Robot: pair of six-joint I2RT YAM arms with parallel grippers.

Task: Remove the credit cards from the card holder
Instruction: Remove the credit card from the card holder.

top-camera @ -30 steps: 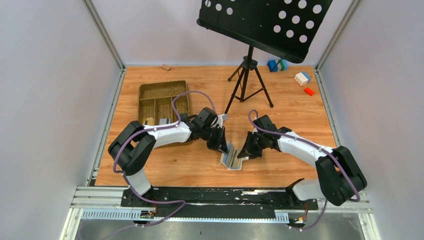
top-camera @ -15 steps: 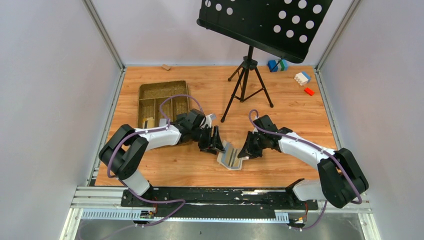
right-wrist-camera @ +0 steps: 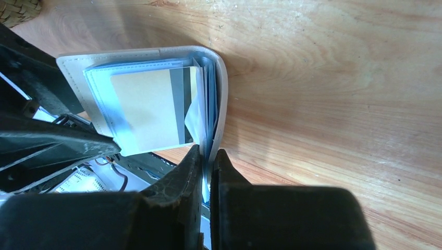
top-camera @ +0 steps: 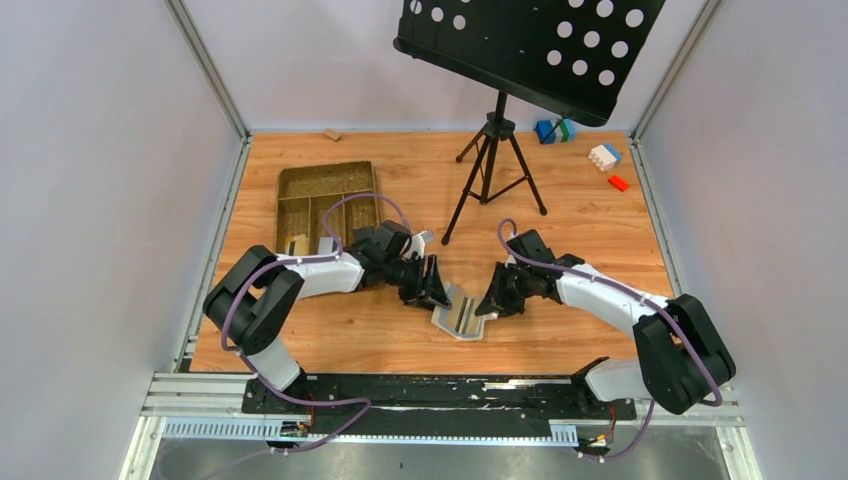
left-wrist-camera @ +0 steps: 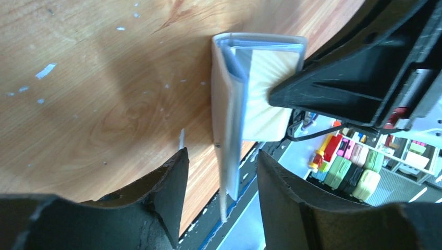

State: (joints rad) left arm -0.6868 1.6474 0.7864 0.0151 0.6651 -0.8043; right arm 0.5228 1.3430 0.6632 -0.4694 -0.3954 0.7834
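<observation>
The cream-beige card holder stands open on its edge on the wooden table between my two grippers. In the right wrist view its light blue inside holds a cream card with a grey stripe. My right gripper is shut on the edge of the holder's cover; it also shows in the top view. My left gripper is open, its fingers on either side of the holder's near edge without touching it; it also shows in the top view. Other cards are hidden.
A woven brown compartment tray lies at the back left with small items in its near compartments. A black music stand on a tripod stands behind the grippers. Toy blocks lie at the back right corner.
My left gripper has pulled back a little to the left and now stands open beside the holder. The holder has shifted slightly left and tilted more open. The right gripper has kept its hold.
</observation>
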